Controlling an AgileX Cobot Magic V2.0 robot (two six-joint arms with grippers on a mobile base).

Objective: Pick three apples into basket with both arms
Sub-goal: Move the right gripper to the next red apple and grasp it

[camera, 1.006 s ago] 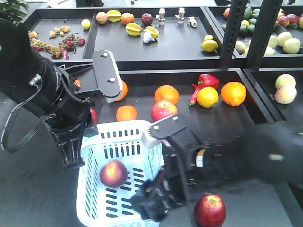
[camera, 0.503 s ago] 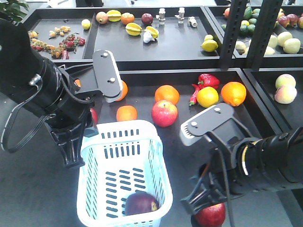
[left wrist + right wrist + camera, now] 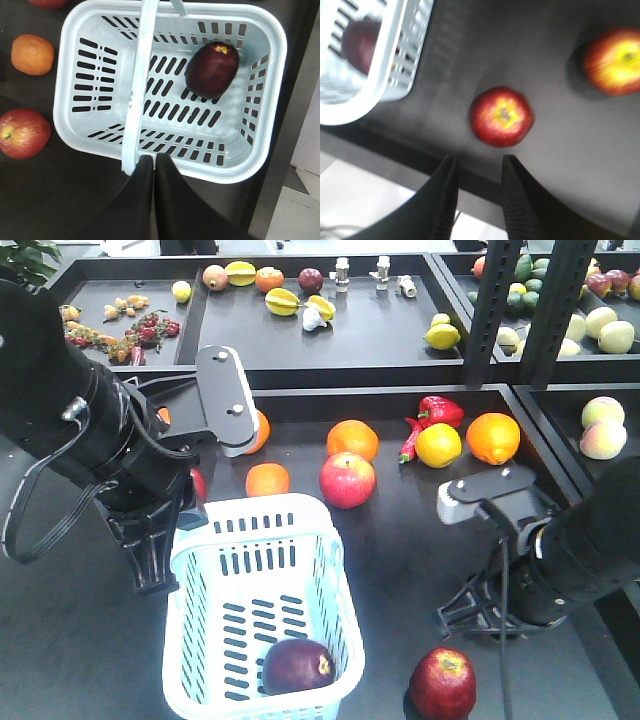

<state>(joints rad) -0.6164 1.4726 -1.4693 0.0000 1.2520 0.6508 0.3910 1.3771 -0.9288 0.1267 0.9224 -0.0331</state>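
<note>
Dark grey tabletop (image 3: 400,540), with black display trays (image 3: 380,340) behind.

- Nearest, a red apple (image 3: 443,684) flecked with yellow lies on the table to the right of the basket (image 3: 256,508), not touching it.
- The basket is pale blue-white, slotted and upright. One near-purple apple (image 3: 297,666) lies at its near end.
- The right gripper (image 3: 479,160) has its fingers parted and empty, hovering short of the red apple.
- The left gripper (image 3: 152,159) has its fingers pressed together at the basket rim, beside the foot of the handle (image 3: 140,75). Whether they grip anything cannot be told.
- Farther back are a pinkish-red apple (image 3: 347,479), oranges (image 3: 352,438), a lemon (image 3: 438,444) and a red pepper (image 3: 436,410).
</note>
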